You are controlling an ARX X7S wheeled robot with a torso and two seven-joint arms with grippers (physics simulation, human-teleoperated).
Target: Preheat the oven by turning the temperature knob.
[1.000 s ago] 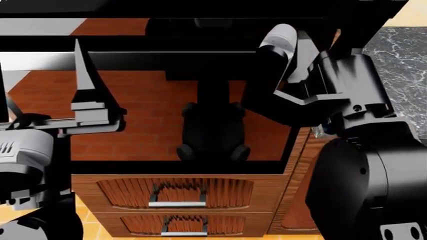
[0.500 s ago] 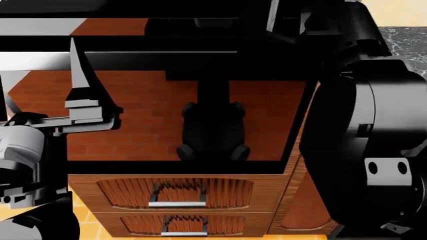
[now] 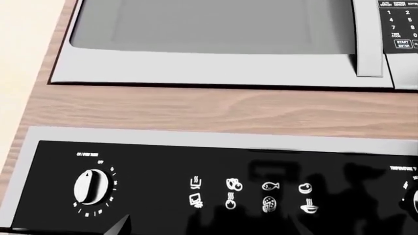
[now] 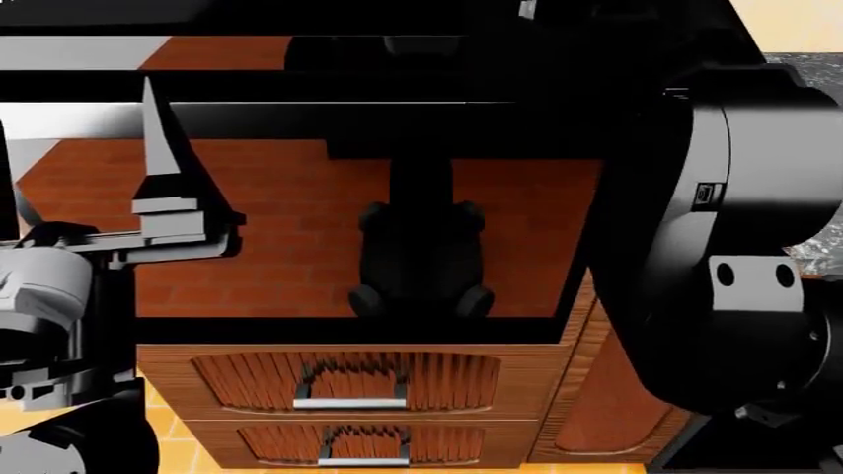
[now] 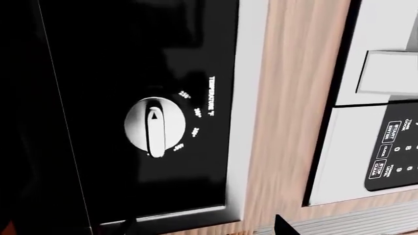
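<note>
The oven's (image 4: 355, 227) temperature knob (image 5: 151, 126) sits untouched on its black panel (neither gripper's opening can be told).

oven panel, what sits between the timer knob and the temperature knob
In the left wrist view, two rows of white cooking-mode icons lie between the timer knob and the temperature knob, on the oven's black control panel.

I see the oven (image 4: 355, 227) with its shiny black glass door — red-brown brick shows in it. Its control panel (image 3: 216, 191) is black with a silver edge, little white pictures and white knobs — the temperature knob (image 5: 151, 126) has white numbers around it. Pale wood (image 3: 216, 110) with wavy lines sits above. The microwave (image 3: 216, 39) is grey-white. The drawers (image 4: 349, 395) are ribbed red-brown wood with silver handles.
</note>
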